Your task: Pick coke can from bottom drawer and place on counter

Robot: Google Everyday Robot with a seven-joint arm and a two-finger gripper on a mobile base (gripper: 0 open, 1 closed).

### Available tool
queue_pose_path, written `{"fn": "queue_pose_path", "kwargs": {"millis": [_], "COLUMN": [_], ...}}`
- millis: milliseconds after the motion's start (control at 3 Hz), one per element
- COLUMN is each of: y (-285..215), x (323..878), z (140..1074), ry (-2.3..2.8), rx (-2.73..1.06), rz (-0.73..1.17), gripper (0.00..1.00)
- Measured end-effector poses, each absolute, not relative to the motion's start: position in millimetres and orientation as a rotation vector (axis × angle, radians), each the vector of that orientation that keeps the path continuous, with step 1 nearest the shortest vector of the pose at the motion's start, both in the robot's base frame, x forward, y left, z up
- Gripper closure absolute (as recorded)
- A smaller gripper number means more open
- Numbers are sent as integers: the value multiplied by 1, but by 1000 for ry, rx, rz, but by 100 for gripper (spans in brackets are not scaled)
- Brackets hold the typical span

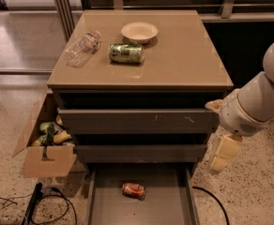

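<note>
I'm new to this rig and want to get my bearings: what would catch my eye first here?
The pale robot arm at the right stands out, its gripper hanging beside the cabinet's closed drawers. Below, the red coke can lies on its side in the open bottom drawer; on the counter sit a green can, a bowl and a plastic bottle.

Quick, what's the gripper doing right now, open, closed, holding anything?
The gripper hangs off the right side of the bottom drawer; it is open. The coke can lies in that drawer, apart from it.
</note>
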State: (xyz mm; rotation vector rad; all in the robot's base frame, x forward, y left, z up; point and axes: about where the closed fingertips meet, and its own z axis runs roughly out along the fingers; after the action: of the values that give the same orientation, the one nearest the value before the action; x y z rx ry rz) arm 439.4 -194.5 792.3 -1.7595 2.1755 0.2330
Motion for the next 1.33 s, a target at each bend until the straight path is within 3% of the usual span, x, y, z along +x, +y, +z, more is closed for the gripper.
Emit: {"fn": "queue_pose_path", "kwargs": {"millis": [333,1333], "y": [-192,-151], "x": [439,442], "z": [789,697], "ry": [2173,2129], "rx": [-1762,-1664], "rz": [247,520], "gripper": [0,0]}}
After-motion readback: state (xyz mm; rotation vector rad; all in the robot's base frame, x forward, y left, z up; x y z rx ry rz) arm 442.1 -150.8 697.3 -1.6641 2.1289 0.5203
